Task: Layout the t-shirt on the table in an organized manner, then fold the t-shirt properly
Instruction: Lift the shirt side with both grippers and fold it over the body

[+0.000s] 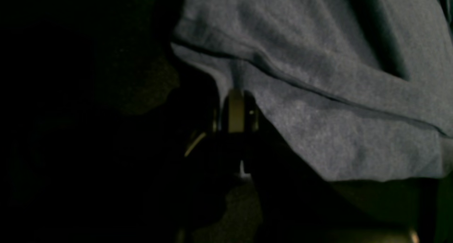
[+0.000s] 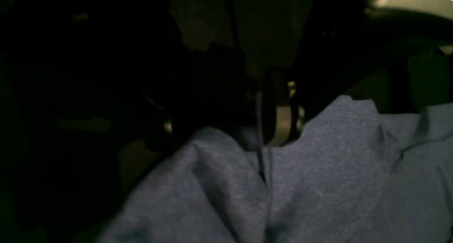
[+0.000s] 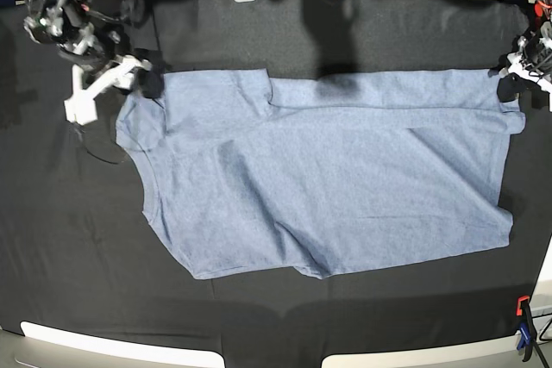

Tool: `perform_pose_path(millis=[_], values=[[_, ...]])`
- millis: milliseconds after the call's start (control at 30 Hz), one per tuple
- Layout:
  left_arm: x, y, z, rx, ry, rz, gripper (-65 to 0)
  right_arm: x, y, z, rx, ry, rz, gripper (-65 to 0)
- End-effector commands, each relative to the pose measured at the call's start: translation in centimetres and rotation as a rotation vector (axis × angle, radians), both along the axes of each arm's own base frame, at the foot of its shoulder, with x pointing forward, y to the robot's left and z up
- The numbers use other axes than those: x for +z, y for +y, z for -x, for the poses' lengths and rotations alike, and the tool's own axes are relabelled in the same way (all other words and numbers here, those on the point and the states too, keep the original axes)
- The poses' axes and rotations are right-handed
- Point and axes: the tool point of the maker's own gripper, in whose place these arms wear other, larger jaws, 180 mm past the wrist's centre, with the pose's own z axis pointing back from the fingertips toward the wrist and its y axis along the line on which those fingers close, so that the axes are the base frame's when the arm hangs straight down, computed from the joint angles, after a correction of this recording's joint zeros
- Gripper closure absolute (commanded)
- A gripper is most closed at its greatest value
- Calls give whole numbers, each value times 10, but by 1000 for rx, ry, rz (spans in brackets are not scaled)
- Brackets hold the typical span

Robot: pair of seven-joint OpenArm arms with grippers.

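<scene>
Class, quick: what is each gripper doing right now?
Left gripper: shut on the t-shirt at its far corner.
Right gripper: open at the shirt's other far corner, holding nothing.

The table (image 3: 78, 247) is draped all over in matte black cloth and fills nearly the whole base view. Directly on it lies the t-shirt (image 3: 345, 187), blue-grey and spread flat across the middle, its neck end towards nine o'clock and its hem towards three o'clock. One sleeve is folded in over the body at about eleven o'clock. Bare black cloth shows on every side of it.
</scene>
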Motion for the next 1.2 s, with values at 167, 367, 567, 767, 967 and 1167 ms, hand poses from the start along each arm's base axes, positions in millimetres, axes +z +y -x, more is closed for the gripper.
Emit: perform_pose_path(millis=[167, 367, 567, 767, 967, 1167], values=[[8, 6, -4, -9, -20, -17, 0, -4, -5, -11, -21, 42, 61, -305], [8, 6, -4, -9, -20, -18, 0, 1, -14, -20, -56, -20, 103, -64], [10, 11, -3, -16, -10, -31, 0, -5, -19, -11, -45, 21, 141, 0], [17, 35, 18, -45, 50, -68, 0, -10, -44, 31, -77, 88, 184, 0], [14, 38, 44, -103, 180, -35, 0, -1, -60, 76, -80, 133, 206, 0], [16, 47, 67, -150, 253, -83, 0, 8, -71, 110, -83, 175, 265, 0]])
